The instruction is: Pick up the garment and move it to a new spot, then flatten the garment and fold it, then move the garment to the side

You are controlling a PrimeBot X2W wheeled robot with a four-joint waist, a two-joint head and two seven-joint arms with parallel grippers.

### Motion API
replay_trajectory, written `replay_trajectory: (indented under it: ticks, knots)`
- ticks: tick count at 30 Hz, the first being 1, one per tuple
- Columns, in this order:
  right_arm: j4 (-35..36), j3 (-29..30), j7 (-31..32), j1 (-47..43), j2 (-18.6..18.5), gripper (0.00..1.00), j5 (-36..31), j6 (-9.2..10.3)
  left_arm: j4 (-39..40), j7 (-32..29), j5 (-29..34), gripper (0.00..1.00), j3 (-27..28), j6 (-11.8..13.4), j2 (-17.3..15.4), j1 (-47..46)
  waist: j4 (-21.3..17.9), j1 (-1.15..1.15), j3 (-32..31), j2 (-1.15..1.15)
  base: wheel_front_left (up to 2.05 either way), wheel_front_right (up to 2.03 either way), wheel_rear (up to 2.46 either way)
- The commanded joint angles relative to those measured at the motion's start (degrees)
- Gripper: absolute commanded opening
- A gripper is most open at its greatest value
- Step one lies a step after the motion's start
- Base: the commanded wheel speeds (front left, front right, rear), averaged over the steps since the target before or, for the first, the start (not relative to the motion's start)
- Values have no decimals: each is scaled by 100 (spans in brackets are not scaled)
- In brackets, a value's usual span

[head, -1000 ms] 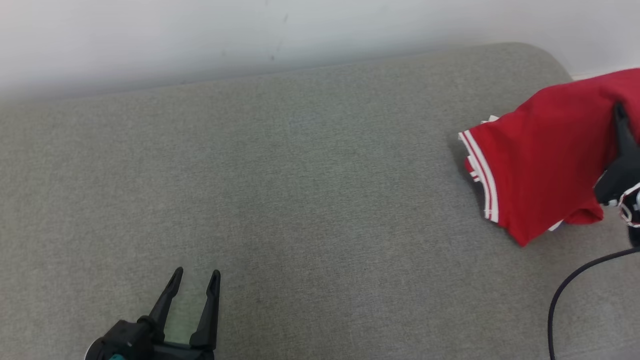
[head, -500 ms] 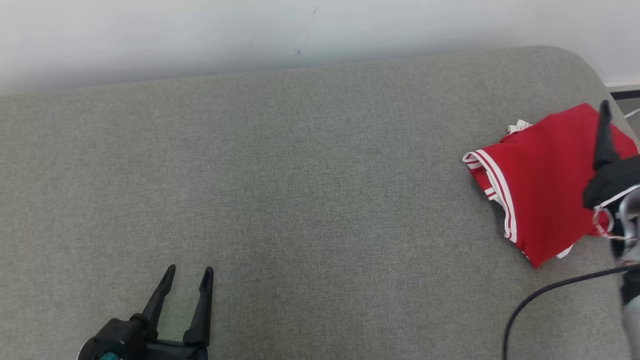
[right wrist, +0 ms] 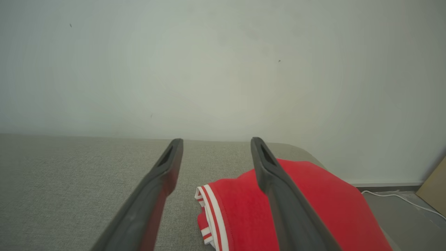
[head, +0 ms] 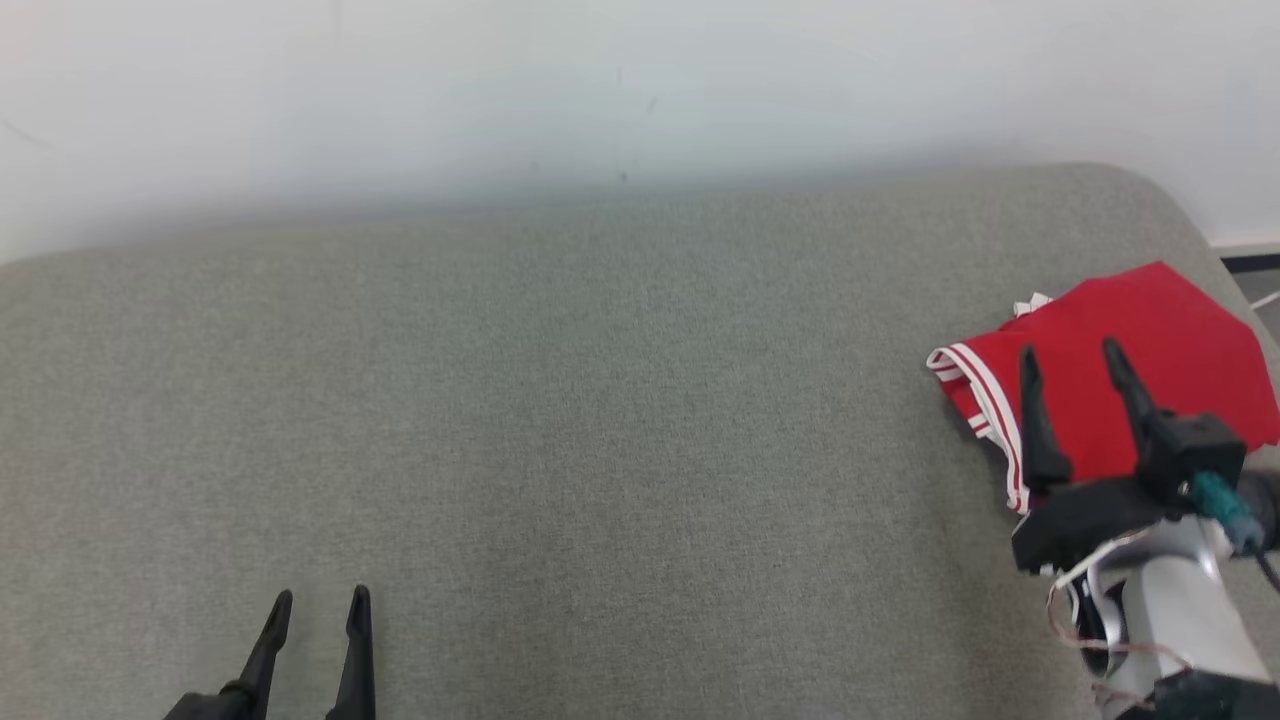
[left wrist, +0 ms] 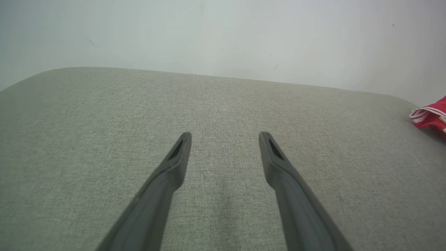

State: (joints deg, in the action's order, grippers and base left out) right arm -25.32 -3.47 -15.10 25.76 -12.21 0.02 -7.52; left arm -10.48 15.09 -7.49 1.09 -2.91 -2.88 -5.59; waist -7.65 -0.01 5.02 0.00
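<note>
The garment [head: 1130, 340] is red with white stripes along its hem, folded into a compact stack at the far right end of the grey padded surface [head: 600, 400]. The right wrist view has the garment [right wrist: 313, 216] below and right of centre, and its striped edge [left wrist: 430, 116] peeks in at the right of the left wrist view. My right gripper [head: 1070, 352] hovers above the garment's near side, open, with nothing between its fingers. At the lower left my left gripper [head: 316, 600] is open over bare fabric, far from the garment.
A pale wall [head: 600, 90] runs behind the surface. The surface's rounded right end lies just past the garment, with floor, a white cable [right wrist: 400, 197] and a brown board [right wrist: 433, 188] beyond it.
My right gripper has let go of the garment, opened and drawn back. The garment has settled flat at the right end. The camera has tilted, shifting the whole picture down.
</note>
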Motion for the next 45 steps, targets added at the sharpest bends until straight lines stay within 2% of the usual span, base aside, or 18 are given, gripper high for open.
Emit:
replay_trajectory:
  ticks: [1, 11, 22, 45]
  knots:
    - [109, -26, -4, -198, 57, 100, 85, 6, -5, 1, 53, 100, 46, 43, -6, 132, 93, 1, -218, 0, 0, 0, 0]
    - [494, -208, -5, -1191, 418, 100, 169, 6, -58, 1, 90, 100, 192, 198, -7, 457, 265, 1, -579, 0, 0, 0, 0]
    - [512, -318, -5, -1787, 632, 100, 90, 5, -122, 1, 188, 100, 333, 289, -6, 620, 353, 1, -792, 0, 0, 0, 0]
    - [543, -278, -5, -1901, 752, 100, 98, 5, -144, 1, 220, 100, 446, 218, -6, 606, 315, 1, -801, 0, 0, 0, 0]
